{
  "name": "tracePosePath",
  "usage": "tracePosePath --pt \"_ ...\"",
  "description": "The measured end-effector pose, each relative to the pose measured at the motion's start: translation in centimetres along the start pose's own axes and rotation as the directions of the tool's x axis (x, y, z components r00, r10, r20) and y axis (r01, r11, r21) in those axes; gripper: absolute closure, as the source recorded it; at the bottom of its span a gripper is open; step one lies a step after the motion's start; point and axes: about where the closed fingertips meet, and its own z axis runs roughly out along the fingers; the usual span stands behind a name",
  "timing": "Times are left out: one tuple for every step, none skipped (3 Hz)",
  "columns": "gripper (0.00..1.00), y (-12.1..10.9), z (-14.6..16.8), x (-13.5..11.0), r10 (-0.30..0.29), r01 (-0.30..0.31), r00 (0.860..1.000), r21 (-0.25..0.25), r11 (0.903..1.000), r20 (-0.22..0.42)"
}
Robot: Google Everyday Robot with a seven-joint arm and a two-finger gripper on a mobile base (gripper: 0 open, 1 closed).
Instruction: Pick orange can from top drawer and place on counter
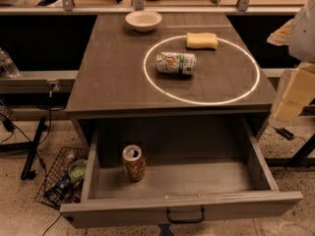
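Camera view: orange can (133, 163) upright in top drawer (197, 178), well apart from pincer (290, 100) at right edge; pincer state unclear.

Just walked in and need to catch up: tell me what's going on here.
The orange can stands upright at the left of the open top drawer, not yet picked up. The robot's gripper is at the right edge of view, beside the counter and well away from the can. On the counter, a white-and-green can lies on its side inside the glowing circle, with a yellow sponge and a white bowl behind it.
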Motion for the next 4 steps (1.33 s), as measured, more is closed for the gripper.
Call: tracePosePath --pt "0.00 0.0 0.0 0.0 0.000 0.000 1.000 0.000 1.0000 0.000" --pt "0.00 -0.2 0.3 0.3 0.004 -0.004 1.000 -0.004 1.0000 0.001" --pt "0.00 0.9 4.5 1.2 0.034 -0.029 0.997 -0.085 0.9960 0.062" --pt "0.00 4.7 14.1 1.5 0.064 -0.010 0.975 -0.248 0.9686 0.211"
